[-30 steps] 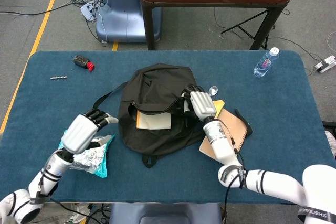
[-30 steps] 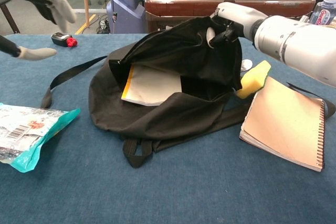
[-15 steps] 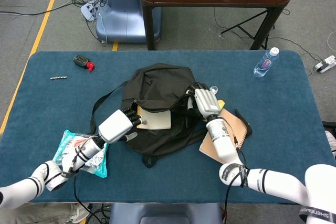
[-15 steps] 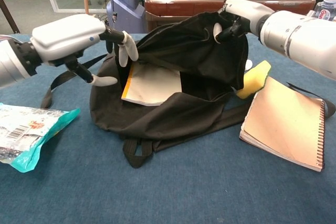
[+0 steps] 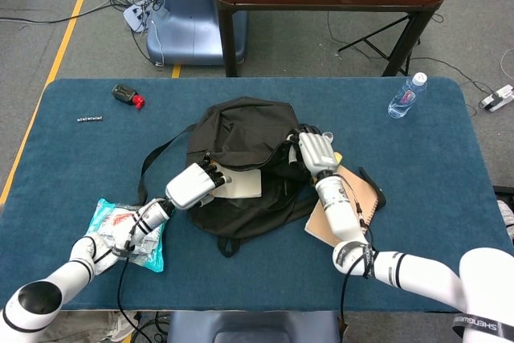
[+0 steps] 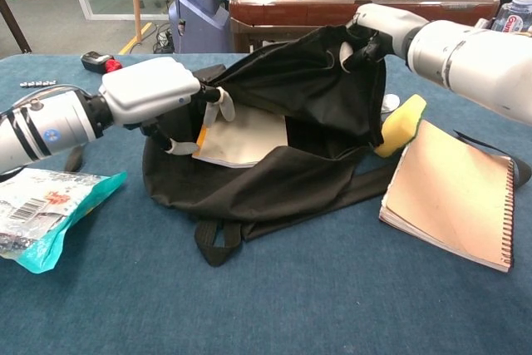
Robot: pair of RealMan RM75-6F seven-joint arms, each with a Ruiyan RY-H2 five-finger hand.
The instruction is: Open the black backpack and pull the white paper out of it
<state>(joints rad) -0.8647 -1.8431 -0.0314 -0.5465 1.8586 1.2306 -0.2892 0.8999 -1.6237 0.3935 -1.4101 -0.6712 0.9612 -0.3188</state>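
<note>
The black backpack (image 5: 241, 138) lies mid-table with its mouth gaping. The white paper (image 5: 242, 184) shows inside the opening, on a yellow-edged pad (image 6: 246, 134). My left hand (image 5: 193, 185) has reached the mouth's left side (image 6: 152, 94). Its fingers (image 6: 221, 107) are spread over the paper's left edge with the thumb lower down on the bag fabric, and no grip shows. My right hand (image 5: 316, 150) grips the upper rim of the backpack (image 6: 291, 72) and holds it lifted (image 6: 376, 27).
A spiral notebook (image 6: 453, 195) and a yellow sponge (image 6: 402, 120) lie right of the bag. A teal snack bag (image 5: 128, 234) sits under my left forearm. A water bottle (image 5: 407, 95) stands far right, and a black-and-red object (image 5: 127, 95) far left.
My left hand moved from over the snack bag rightward to the backpack mouth, its fingers now at the paper's left edge. My right hand kept holding the rim up, shifting slightly.
</note>
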